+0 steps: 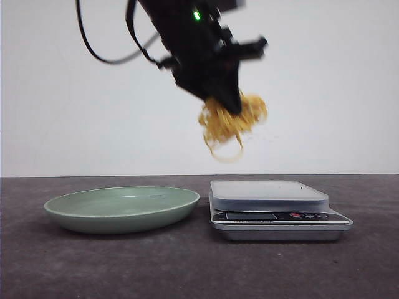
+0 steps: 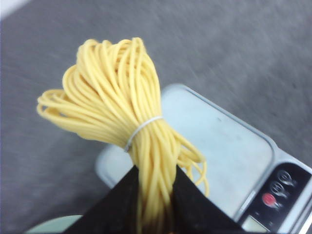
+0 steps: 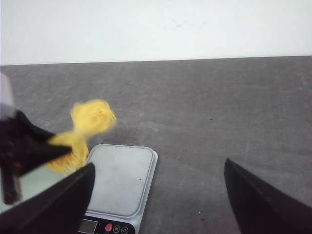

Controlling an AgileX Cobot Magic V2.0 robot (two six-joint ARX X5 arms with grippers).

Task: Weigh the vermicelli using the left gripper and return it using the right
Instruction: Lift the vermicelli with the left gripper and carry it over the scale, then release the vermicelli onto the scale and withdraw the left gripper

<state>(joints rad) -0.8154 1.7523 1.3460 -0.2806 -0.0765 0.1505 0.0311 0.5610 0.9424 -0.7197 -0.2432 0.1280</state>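
Left pincer [image 1: 232,103] is gripping vermicelli [image 1: 232,121] high above scale [image 1: 268,190], carrying it over for weighing; right pincer [image 3: 158,195] is waiting released beside scale

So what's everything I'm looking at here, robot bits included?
vermicelli: one bundle, yellow-orange, tied with a thin white band, hanging in the air above the near-left part of the scale, held by the left gripper
scale: one, silver-grey with a dark button strip and a red button, on the table to the right of the plate, nothing on its platform
plate: one, pale green, on the table at left, nothing seen on it
table: one, dark grey
wall: white, behind the table
left gripper: one, black with a green light, raised, shut on the vermicelli
right gripper: one, black, fingers wide apart, holding nothing
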